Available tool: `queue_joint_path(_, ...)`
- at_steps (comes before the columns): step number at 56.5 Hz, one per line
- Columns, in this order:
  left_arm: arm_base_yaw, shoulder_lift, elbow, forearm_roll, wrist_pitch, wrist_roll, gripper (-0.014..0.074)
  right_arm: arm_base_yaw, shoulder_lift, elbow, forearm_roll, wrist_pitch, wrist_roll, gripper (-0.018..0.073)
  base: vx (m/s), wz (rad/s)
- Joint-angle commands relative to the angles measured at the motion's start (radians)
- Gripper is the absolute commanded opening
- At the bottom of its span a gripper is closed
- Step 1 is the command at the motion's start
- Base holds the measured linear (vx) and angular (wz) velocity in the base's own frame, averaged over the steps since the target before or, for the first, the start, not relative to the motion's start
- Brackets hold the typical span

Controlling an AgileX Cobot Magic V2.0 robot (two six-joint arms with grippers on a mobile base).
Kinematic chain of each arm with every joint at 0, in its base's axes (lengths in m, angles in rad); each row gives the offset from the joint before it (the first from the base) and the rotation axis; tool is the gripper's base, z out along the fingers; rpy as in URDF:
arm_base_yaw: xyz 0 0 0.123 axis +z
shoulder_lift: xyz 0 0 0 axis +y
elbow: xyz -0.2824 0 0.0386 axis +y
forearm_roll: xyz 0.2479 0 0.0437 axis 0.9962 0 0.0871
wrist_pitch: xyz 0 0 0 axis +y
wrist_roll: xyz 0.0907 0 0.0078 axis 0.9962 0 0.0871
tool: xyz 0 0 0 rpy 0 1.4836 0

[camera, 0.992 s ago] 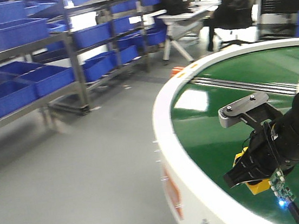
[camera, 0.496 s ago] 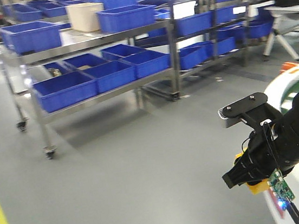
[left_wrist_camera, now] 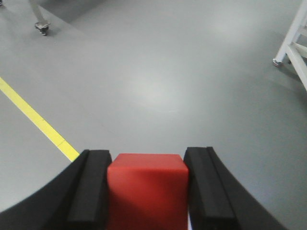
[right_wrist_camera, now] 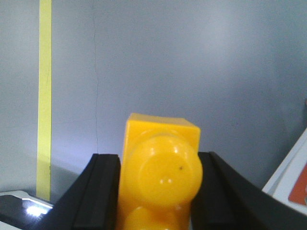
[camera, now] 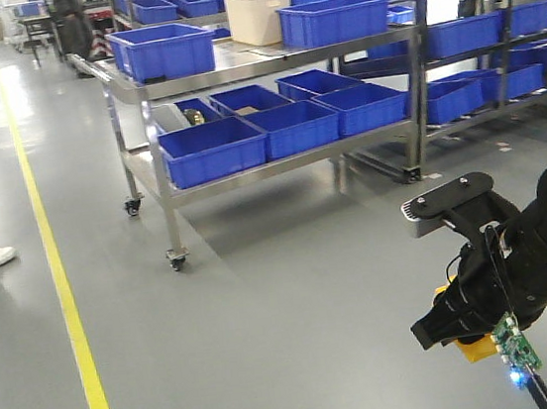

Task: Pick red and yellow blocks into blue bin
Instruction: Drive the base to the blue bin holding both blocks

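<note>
Two blocks are in hand: the left gripper (left_wrist_camera: 147,165) is clamped on the small matte red cube (left_wrist_camera: 147,191), and the right gripper (right_wrist_camera: 160,163) on the yellow studded toy brick (right_wrist_camera: 160,177). Two seconds ago the green round table filled the right half of the front view. Now a wheeled steel rack (camera: 246,60) of blue plastic tubs (camera: 212,150) stands beyond and left of the right gripper. The robot is likely carrying the blocks, though which tub is the blue bin cannot be told.

Red cube (left_wrist_camera: 146,191): small, plain, matte, crisp edges. Sits square in my left hand (left_wrist_camera: 147,157), gripped on both side faces, top face level, carried above grey floor.

Yellow brick (right_wrist_camera: 160,167): glossy, round stud turned toward the wrist camera. Pinched upright in my right hand (right_wrist_camera: 158,158), likewise above the floor.
</note>
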Motion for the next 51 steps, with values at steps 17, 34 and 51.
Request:
queue_joint_path(17,-0.01,-0.007,-0.025,-0.012,-0.068,0.0,0.0252,-0.004,-0.04,-0.028,-0.011,-0.029,-0.007,0.0272,0.29,0.13)
queue_joint_path(34,-0.01,-0.007,-0.025,-0.012,-0.069,0.0,0.0252,-0.004,-0.04,-0.028,-0.011,-0.029,-0.007,0.0272,0.36,-0.05)
queue_joint_path(51,-0.01,-0.007,-0.025,-0.012,-0.069,0.0,0.0252,-0.004,-0.04,-0.028,-0.011,-0.03,-0.007,0.0272,0.37,-0.15)
